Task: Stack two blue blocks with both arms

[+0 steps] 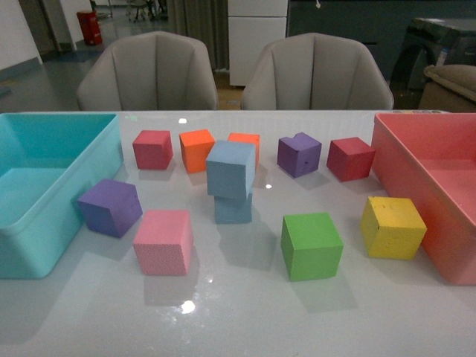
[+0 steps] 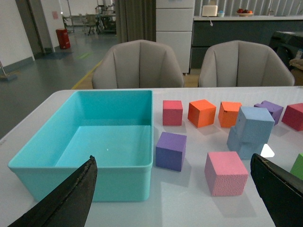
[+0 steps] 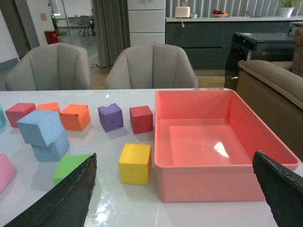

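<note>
Blue blocks as seen past each gripper, working outward. Left gripper [image 2: 173,198]: the two dark fingers [image 2: 71,201] stand wide apart at the edges of the left wrist view, with nothing between them. Right gripper [image 3: 175,198]: likewise spread wide and holding nothing. Neither arm appears in the front view, so both are judged to be drawn back from the work area (their exact joint pose cannot be told).

Beyond the left gripper lies the turquoise bin [image 2: 80,168], and beside it a purple cube [image 2: 170,150] and a pink cube [image 2: 226,172]. Beyond the right gripper lies the red bin [image 3: 208,178], with a yellow cube [image 3: 135,163] just beside its near wall and a green cube [image 3: 71,166] further across the table.

Near the centre of the white table [image 1: 238,320], the upper blue block [image 1: 230,169] rests on the lower blue block [image 1: 233,209]. The upper one sits twisted and visibly tilted relative to the lower, overhanging at one side, yet it touches no gripper and stands unsupported.

Progress, as a judgement: the stack is made and both blocks are released, so the task appears essentially complete. What may remain is only confirming that the skewed upper block stays put.
</note>
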### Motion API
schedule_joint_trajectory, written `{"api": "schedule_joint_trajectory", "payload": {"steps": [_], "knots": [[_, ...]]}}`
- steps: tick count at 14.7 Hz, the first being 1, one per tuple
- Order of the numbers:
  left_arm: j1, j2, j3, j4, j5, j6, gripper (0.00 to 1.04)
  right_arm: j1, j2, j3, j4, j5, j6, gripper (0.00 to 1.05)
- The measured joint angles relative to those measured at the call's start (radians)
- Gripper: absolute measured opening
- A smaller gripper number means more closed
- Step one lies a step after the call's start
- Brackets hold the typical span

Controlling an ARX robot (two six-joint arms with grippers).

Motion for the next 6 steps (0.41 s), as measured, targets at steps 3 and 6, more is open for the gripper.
{"api": "schedule_joint_trajectory", "payload": {"steps": [3,6], "knots": [[0.000,0.000,0.000,0.000,0.000,0.000,0.98,0.000,0.000,0.000,0.000,0.000,0.000,0.98],[0.000,0.000,0.000,0.000,0.000,0.000,0.98,0.000,0.000,0.000,0.000,0.000,0.000,0.98]]}}
